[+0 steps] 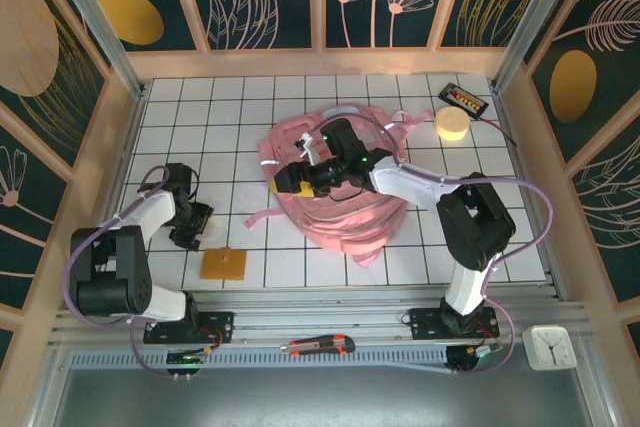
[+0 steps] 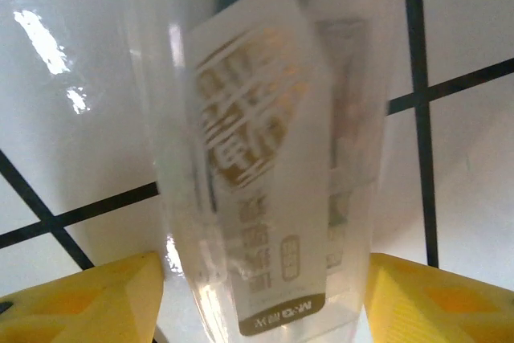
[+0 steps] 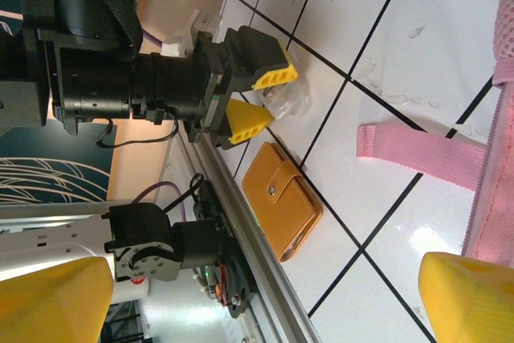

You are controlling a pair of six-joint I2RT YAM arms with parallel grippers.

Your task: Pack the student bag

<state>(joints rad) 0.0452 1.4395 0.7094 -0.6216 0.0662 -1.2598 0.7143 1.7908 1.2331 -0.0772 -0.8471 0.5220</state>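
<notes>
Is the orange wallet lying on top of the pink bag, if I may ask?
No, the orange wallet lies on the tiled table near its front edge, apart from the student bag.

White-and-black arms point(image 1: 420, 182) carry purple cables point(image 1: 67, 277) and yellow fingertips point(image 3: 470, 299).

White tiled table point(image 1: 200, 107) — student bag point(image 1: 350, 227), orange wallet point(image 1: 223, 265), yellow roll point(image 1: 451, 124), perhaps battery pack point(image 1: 463, 99).

Top external: above and behind my bases, looking down on the whole table point(image 1: 200, 117). Left wrist: very near, facing a clear packet point(image 2: 265, 198) on tile. Right wrist: low, looking across tiles at my left gripper point(image 3: 269, 98) and orange wallet point(image 3: 281, 198); top external shares both.
</notes>
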